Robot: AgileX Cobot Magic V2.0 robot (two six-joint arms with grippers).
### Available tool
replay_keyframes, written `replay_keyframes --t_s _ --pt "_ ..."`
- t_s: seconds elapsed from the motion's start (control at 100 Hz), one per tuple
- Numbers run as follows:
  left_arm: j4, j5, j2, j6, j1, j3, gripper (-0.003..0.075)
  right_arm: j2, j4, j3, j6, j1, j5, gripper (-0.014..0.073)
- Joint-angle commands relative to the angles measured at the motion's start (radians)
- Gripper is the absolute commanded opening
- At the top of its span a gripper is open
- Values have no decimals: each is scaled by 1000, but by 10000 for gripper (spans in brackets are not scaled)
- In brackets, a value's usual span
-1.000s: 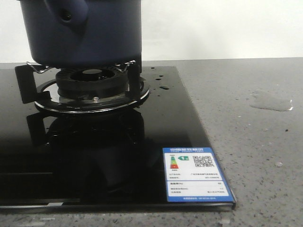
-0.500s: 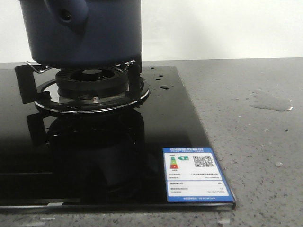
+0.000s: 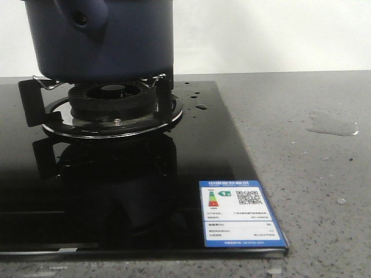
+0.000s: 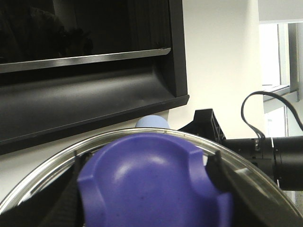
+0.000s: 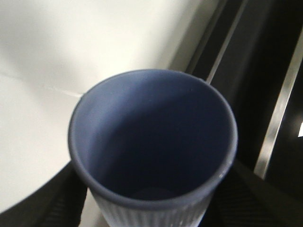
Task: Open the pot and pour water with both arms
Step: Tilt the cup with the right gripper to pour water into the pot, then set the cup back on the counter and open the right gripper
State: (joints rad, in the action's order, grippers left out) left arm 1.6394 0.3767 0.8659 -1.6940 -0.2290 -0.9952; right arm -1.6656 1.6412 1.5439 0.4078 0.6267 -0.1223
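Note:
The dark navy pot (image 3: 104,40) stands on the gas burner (image 3: 113,104) at the far left of the front view, its handle socket (image 3: 81,16) facing the camera; its top is cut off. Neither gripper shows there. In the left wrist view my left gripper (image 4: 149,189) is shut on the purple-blue knob (image 4: 151,179) of a glass lid (image 4: 57,168) with a metal rim, held up in the air. My right gripper (image 5: 151,210) is shut on the light blue ribbed cup (image 5: 151,142). I see no liquid inside it. Water shows as droplets (image 3: 200,106) on the hob and a puddle (image 3: 333,123) on the counter.
The black glass hob (image 3: 145,191) carries a blue label (image 3: 240,214) at its front right corner. Grey speckled counter (image 3: 313,191) lies to the right. A black range hood (image 4: 94,85) hangs above the lid, and the other arm (image 4: 270,151) is beside it.

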Motion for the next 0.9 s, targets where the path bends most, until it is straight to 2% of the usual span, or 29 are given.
replay_keyframes --t_s 0.0,0.13,0.23,0.31,0.38,0.55,0.64,0.77,0.89 --pt "44 4 -16 9 -6 -32 313 44 -117 40 -98 -1 14 248" --pt "44 4 -16 9 -6 -32 313 42 -389 38 -285 2 -5 248" --pt "44 5 -16 9 -6 -32 313 47 -520 38 -300 26 -26 248" --pt "44 10 -16 9 -6 -32 313 60 -527 38 -323 55 -83 248" --pt "44 15 -16 9 -6 -31 313 78 -529 38 -408 60 -118 248" --pt "44 32 -16 9 -6 -25 313 144 -538 38 -754 23 -307 248" --pt "44 51 -9 9 -6 -18 313 197 -574 17 -870 -20 -392 248" --pt "48 96 13 9 -6 -7 313 313 -605 -102 -976 -101 -362 248" --pt "56 155 43 9 -6 -5 313 427 -605 -297 -1091 -200 -236 248"
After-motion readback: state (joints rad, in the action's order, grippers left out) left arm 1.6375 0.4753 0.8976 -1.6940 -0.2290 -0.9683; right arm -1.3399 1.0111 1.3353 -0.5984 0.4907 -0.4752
